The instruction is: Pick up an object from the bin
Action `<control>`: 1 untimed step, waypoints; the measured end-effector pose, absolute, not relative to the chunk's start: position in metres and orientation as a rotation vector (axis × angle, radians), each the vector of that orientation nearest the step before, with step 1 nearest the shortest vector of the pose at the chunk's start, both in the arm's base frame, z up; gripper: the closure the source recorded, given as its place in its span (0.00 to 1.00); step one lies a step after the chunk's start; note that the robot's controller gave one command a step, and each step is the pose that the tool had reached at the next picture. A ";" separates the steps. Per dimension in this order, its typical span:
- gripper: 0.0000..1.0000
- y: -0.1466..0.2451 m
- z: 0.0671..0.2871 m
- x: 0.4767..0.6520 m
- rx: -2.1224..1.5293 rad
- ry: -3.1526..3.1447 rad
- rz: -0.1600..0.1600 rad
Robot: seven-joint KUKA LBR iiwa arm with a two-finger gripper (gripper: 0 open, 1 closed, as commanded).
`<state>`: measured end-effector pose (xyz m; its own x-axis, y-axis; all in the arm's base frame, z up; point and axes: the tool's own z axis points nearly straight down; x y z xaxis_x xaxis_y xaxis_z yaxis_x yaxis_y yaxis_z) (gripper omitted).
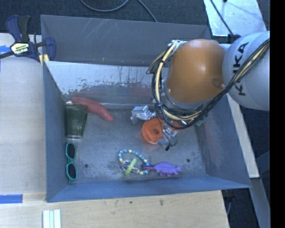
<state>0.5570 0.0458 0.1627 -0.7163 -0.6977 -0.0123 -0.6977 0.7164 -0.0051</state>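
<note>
Claw [169, 139] sits low, right of centre in the bin [109, 42], just beside an orange round thing [151, 131]. We can't tell if it's clenched or released. Purple toy [167, 168] lies nr front wall.

My arm [251, 75] is a thick, rounded tube in pale silver-grey, with black KUKA lettering [241, 75] running along it near its end. At about nine o'clock from that lettering sits my orange cover [194, 70], a smooth, glossy dome shaped like a large egg. Bundled cables [157, 75] in yellow and black loop round the dome's nine o'clock edge and sweep beneath it at six o'clock; more strands cross over the silver tube at about two o'clock. Under the dome, at about seven o'clock, my gripper [169, 140] shows as small grey metal and black parts.
</note>
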 end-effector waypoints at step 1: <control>0.00 0.032 0.150 0.575 -1.485 2.748 -0.006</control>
<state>0.5749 0.0317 0.1505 -0.5477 -0.8365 -0.0141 -0.8365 0.5479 -0.0119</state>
